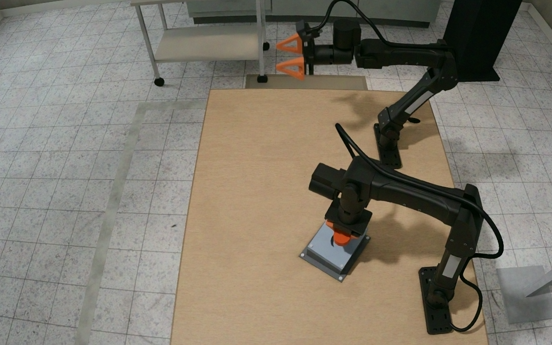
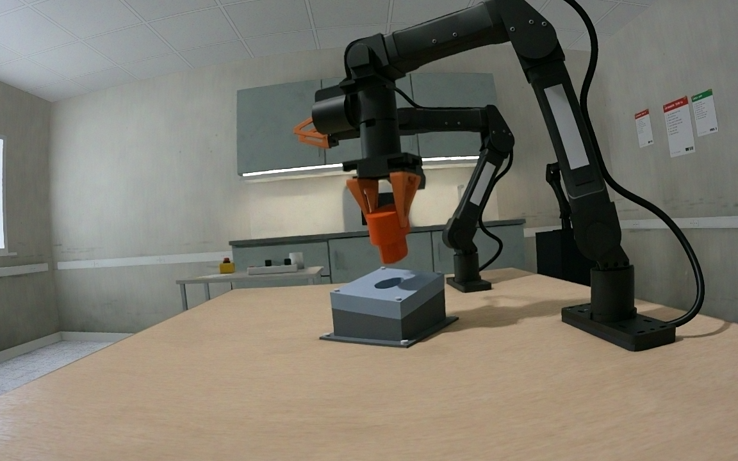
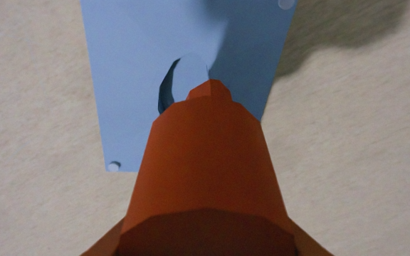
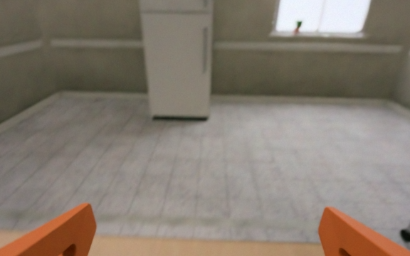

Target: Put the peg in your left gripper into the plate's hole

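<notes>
Top: left gripper (image 1: 343, 235) (image 2: 384, 214) over plate (image 1: 328, 247) (image 2: 385, 289) (image 3: 127, 71), likely parked there for insertion; height unreadable.
Exterior: peg (image 1: 341, 238) (image 2: 387, 232) (image 3: 206, 160) clamped in left fingers, tilted, above plate, tip clear of hole (image 2: 388, 283) (image 3: 187, 80).
Left wrist: hole partly uncovered, so peg looks off-centre.
Right wrist: right gripper (image 1: 290, 56) (image 4: 206, 229) spread, holding nothing, presumably kept out of the way.

The left tool (image 1: 341, 231) (image 2: 386, 213) pointed downward, its fingers partly closed. The right tool (image 1: 290, 56) (image 2: 313, 135) (image 4: 206, 217) stood wide open.
</notes>
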